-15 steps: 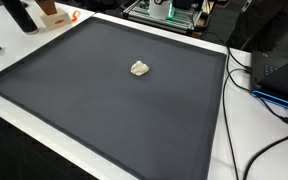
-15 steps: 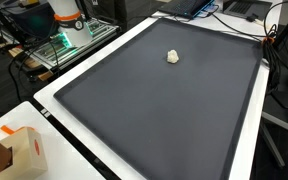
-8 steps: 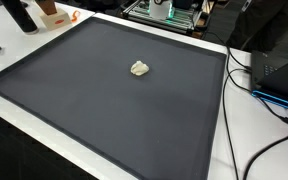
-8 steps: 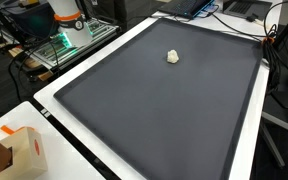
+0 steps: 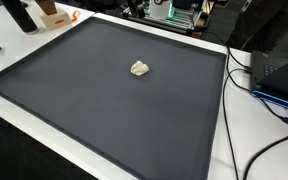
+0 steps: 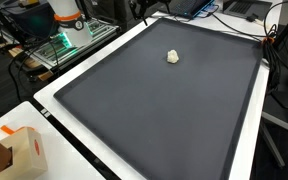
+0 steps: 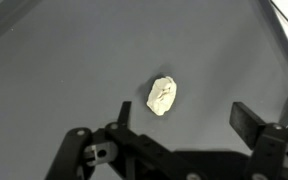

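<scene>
Where the white table (image 6: 46,98) shows at all, it is around the mat, since a big dark mat (image 5: 104,110) covers much of the top in both exterior views. Cables (image 5: 274,100) trail along one white edge, and a small cardboard box (image 6: 24,150) sits at a corner off the mat. In the wrist view the gripper (image 7: 184,116) hangs above the mat with its jaws spread wide apart, holding nothing. The small pale lump (image 7: 163,95) (crumpled-looking, off-white) lies on the mat well in from every edge, just ahead of the gap between the fingers and untouched.
</scene>
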Controlling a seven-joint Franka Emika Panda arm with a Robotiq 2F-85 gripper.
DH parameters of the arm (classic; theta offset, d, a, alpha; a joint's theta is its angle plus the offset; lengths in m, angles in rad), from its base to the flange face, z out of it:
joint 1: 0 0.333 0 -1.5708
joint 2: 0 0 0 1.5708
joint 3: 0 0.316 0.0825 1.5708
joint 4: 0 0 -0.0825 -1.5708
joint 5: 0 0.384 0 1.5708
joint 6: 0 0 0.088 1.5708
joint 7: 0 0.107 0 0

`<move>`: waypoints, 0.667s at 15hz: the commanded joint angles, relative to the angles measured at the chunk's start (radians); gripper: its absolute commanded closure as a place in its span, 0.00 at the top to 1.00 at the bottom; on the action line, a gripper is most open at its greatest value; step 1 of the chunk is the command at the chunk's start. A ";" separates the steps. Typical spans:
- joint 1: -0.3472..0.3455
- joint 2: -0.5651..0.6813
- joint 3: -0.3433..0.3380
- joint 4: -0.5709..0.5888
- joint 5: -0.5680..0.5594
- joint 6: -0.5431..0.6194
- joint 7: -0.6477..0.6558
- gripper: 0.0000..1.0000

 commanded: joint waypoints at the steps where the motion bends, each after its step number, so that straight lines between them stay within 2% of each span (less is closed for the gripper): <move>1: -0.012 0.086 -0.007 0.001 0.089 0.074 0.006 1.00; 5: -0.018 0.189 -0.004 0.025 0.114 0.140 0.012 1.00; 10: -0.023 0.281 -0.008 0.072 0.133 0.146 0.079 1.00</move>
